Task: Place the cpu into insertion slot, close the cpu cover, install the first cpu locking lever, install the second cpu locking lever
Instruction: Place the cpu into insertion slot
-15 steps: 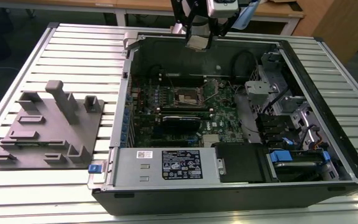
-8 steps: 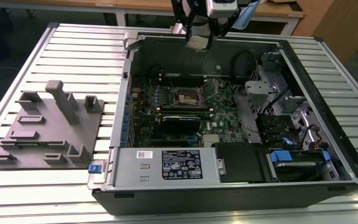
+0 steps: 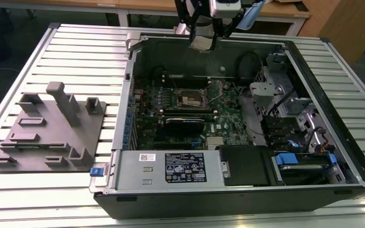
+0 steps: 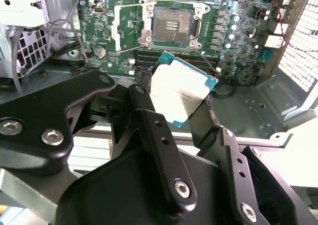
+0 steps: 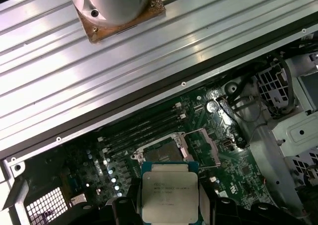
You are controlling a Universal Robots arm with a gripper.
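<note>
My gripper point(image 3: 203, 43) hangs above the far wall of the open computer case point(image 3: 122, 118), shut on the cpu point(image 3: 203, 44). In both wrist views the cpu point(image 4: 181, 93) point(image 5: 169, 195) is a square chip with a silver top and a green rim, pinched at two opposite edges by the black fingers point(image 4: 144, 103). The insertion slot point(image 3: 192, 98) point(image 4: 171, 29) point(image 5: 164, 151) lies bare on the green board, well below the chip and toward the camera in the exterior view. The cpu cover point(image 5: 213, 150) stands raised beside the slot. Thin wire levers point(image 4: 130, 47) stick out at the slot's sides.
A power supply box point(image 3: 169, 166) fills the case's near side and a long black card point(image 3: 184, 124) lies just before the slot. Drive bays and cables point(image 3: 290, 114) crowd the exterior view's right. A grey fixture block point(image 3: 49, 128) stands on the slatted table point(image 3: 74, 52).
</note>
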